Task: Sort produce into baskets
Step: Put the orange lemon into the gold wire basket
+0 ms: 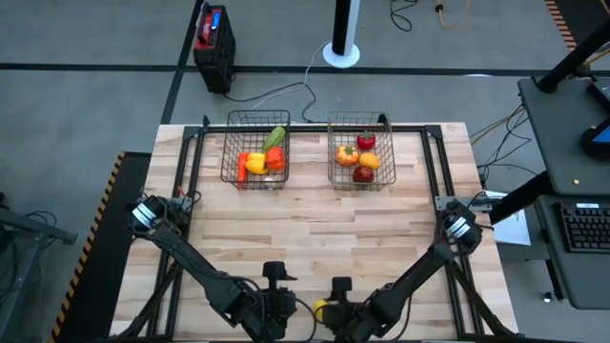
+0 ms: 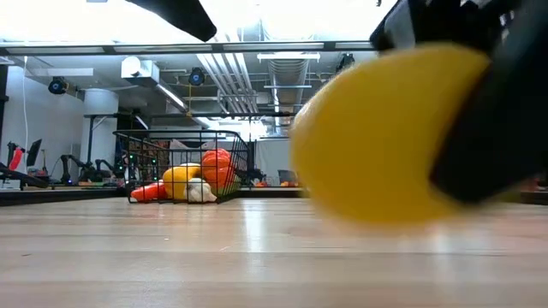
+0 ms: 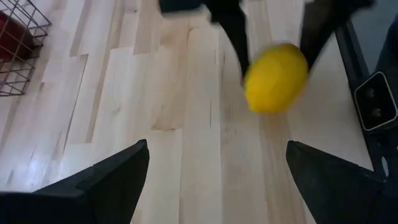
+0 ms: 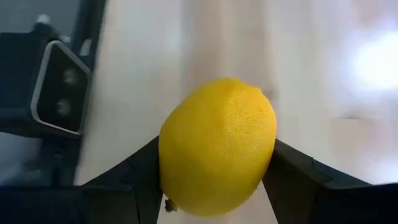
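A yellow lemon (image 4: 217,146) sits between the fingers of my right gripper (image 4: 214,155), near the table's near edge; it also shows in the high view (image 1: 322,307) and large in the low view (image 2: 390,133). My left gripper (image 3: 217,180) is open and empty just left of it (image 1: 276,291), its fingers pointing toward the lemon (image 3: 277,76). Two wire baskets stand at the far side. The left basket (image 1: 229,157) holds a cucumber, a carrot, a yellow pepper and red pieces. The right basket (image 1: 334,162) holds several red, orange and yellow fruits. My right gripper pinches the lemon between its two fingers, one on each of its opposite sides (image 4: 171,155) about its middle. The fingers (image 3: 233,31) come from the table's right side, pointing toward the left. In the low view the lemon looks clear of the tabletop.
The wooden tabletop (image 1: 315,238) lies between the grippers and the baskets. A black frame rail (image 1: 434,171) runs along the table's sides and far edge. The left basket also shows in the low view (image 2: 137,162).
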